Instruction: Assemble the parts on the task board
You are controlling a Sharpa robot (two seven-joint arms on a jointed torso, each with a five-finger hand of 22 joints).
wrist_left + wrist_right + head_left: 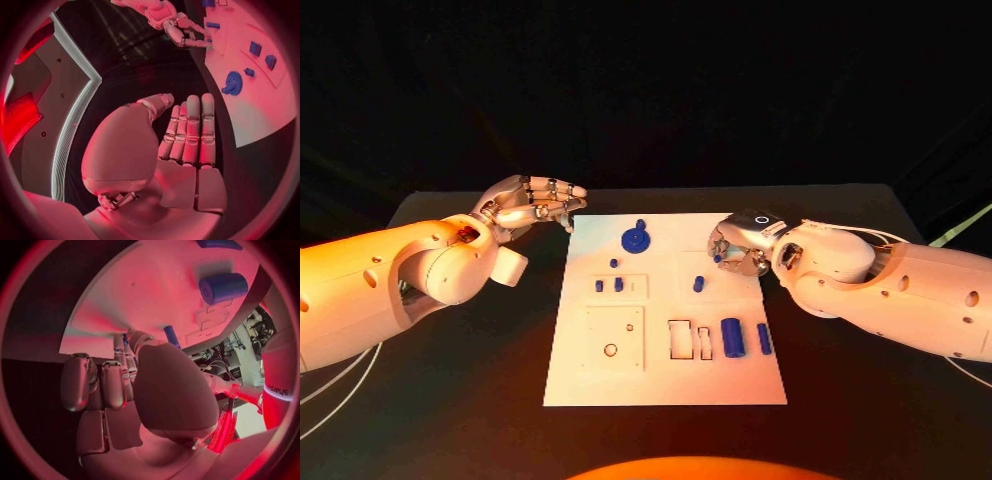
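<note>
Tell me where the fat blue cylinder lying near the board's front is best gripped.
Probably across the middle of the fat blue cylinder, fingers coming from above onto its two long curved sides. It lies flat on the white task board, with gaps either side.

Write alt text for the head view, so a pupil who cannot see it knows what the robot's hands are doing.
A white task board lies on a black table with small blue parts on it. The right hand is curled over the board's right edge near a small blue part, while the left hand hovers off its upper left corner, holding nothing.
</note>
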